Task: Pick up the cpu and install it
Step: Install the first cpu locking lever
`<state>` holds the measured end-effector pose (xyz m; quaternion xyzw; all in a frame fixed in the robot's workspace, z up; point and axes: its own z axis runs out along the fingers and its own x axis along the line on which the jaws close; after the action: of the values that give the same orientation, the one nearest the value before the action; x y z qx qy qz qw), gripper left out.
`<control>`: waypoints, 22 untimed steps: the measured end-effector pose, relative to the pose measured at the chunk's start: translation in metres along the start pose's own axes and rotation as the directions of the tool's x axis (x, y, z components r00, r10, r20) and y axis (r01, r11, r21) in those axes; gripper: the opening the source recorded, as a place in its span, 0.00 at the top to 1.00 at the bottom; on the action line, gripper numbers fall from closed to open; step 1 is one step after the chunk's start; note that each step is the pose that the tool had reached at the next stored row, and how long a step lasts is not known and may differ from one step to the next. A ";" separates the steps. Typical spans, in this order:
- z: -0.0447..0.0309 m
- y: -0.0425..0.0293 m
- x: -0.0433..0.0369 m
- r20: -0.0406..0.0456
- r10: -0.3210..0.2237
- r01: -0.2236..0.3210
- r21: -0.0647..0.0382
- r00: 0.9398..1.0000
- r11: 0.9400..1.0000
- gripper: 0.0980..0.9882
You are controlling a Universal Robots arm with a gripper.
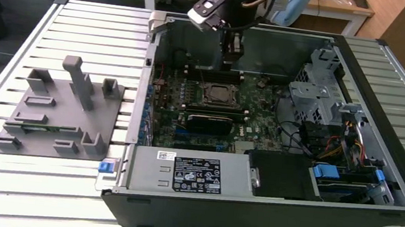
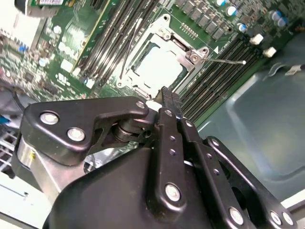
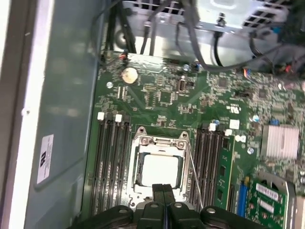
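The cpu [image 1: 218, 94] lies flat inside the metal socket frame [image 3: 143, 140] on the green motherboard, its pale silver top facing up; it is also seen in both wrist views [image 2: 159, 64] [image 3: 159, 169]. My gripper [image 1: 230, 58] hangs inside the open computer case, a little above the board and just beside the socket on its far side in the exterior view. In both wrist views its two black fingers are pressed together at the tips [image 3: 163, 187] [image 2: 167, 94], with nothing seen between them.
A grey fixture plate [image 1: 57, 114] with upright blocks sits at the exterior view's left. Inside the case are memory slots [image 3: 110, 157] either side of the socket, a thin socket lever [image 3: 193, 171], a silver heatsink [image 3: 282, 140], a drive cage [image 1: 319, 98] and a power supply [image 1: 188, 172].
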<state>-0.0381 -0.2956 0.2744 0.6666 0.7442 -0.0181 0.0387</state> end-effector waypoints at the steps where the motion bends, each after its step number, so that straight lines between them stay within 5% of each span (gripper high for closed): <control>1: 0.0000 0.0000 0.0000 0.000 -0.019 0.019 -0.002 1.000 1.000 0.97; 6: 0.0001 0.0000 0.0000 -0.002 -0.109 0.109 -0.009 0.994 0.994 0.97; 11: 0.0002 0.0000 0.0000 -0.003 -0.199 0.199 -0.017 0.980 0.980 0.97; 16: 0.0006 0.0000 0.0001 -0.004 -0.287 0.287 -0.025 0.958 0.958 0.97; 22: 0.0015 -0.0001 0.0001 -0.003 -0.388 0.388 -0.034 0.922 0.921 0.97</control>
<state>-0.0382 -0.2956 0.2728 0.5056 0.8617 -0.0103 0.0416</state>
